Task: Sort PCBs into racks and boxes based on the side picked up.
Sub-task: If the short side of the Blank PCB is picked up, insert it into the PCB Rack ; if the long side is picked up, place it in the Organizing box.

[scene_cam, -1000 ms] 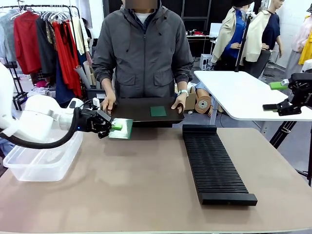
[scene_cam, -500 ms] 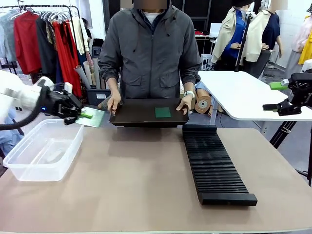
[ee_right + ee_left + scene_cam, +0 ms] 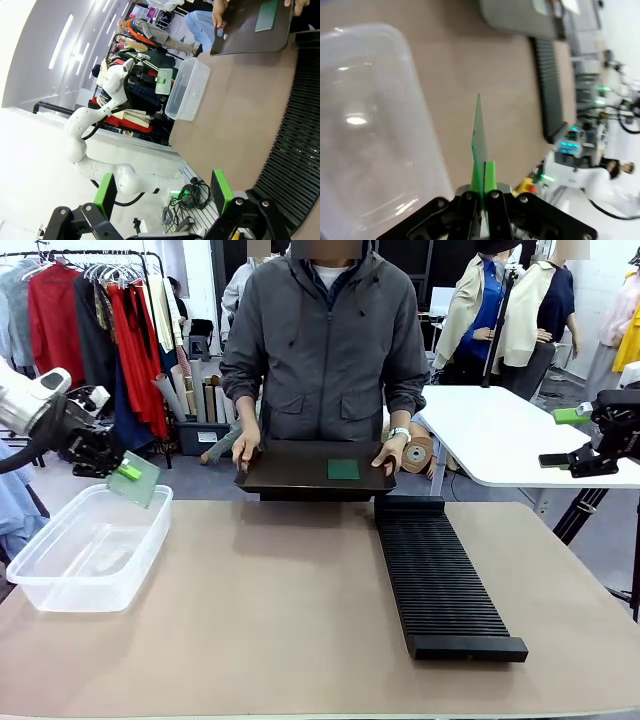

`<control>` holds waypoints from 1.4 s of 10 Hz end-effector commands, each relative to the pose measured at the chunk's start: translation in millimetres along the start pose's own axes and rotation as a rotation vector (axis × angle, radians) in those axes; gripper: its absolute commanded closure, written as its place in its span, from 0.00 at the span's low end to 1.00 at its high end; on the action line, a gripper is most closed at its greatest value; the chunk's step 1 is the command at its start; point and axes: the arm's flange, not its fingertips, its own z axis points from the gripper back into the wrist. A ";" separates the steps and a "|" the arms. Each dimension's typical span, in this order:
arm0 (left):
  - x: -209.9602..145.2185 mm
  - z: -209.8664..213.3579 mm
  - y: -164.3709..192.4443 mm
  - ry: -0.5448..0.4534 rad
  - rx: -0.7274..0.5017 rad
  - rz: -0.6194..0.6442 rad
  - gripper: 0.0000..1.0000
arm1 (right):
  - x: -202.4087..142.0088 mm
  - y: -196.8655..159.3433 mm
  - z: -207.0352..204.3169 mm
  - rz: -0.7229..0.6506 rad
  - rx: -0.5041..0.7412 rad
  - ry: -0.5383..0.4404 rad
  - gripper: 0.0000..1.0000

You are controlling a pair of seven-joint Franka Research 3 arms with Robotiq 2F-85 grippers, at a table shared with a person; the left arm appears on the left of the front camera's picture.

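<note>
Below and just ahead of the left tool (image 3: 118, 468) sits the clear tub (image 3: 95, 580) on the tabletop (image 3: 280, 620). We see through its walls to a bare bottom that catches a spot of glare in the left wrist view. The left tool's fingers are pressed together on one end of a PCB (image 3: 137, 482), green pads flat against both faces.

The board juts straight out from the fingertips, its long axis in line with the fingers. From the left wrist camera it is edge-on, a thin green sliver (image 3: 479, 140) rising from the tool (image 3: 484, 175), with the tub's rounded rim (image 3: 415, 100) just off to one side of it. From the front the board slopes downward, away from the tool, its free end close above the tub's far corner. We cannot tell whether that end is over the inside or just outside the rim.

Well away from the left tool, across the tabletop, a person's hands (image 3: 246, 448) hold a flat black tray (image 3: 290, 472) level, carrying a second PCB (image 3: 343, 469), green face up and lying flat.

The long black rack (image 3: 440, 580) lies on the tabletop below and ahead of the right tool (image 3: 162, 192), its slots running across its length. That tool's fingers are spread wide apart, with nothing between them.
</note>
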 end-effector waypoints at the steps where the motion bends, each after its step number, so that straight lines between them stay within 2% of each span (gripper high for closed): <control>1: -2.7 10.7 -6.3 0.014 0.121 0.041 1.00 | -2.2 0.5 -1.0 0.016 -0.006 -0.009 0.00; 5: 2.3 14.7 -8.3 0.191 0.305 0.039 1.00 | -2.2 0.5 -1.0 0.016 -0.006 -0.009 0.00; 10: 11.3 -3.9 -3.9 0.182 0.321 -0.021 1.00 | -2.2 0.5 -1.0 0.016 -0.006 -0.009 0.00; 14: 24.3 -35.6 26.2 0.247 0.313 0.008 1.00 | -2.2 0.5 -1.0 0.016 -0.006 -0.009 0.00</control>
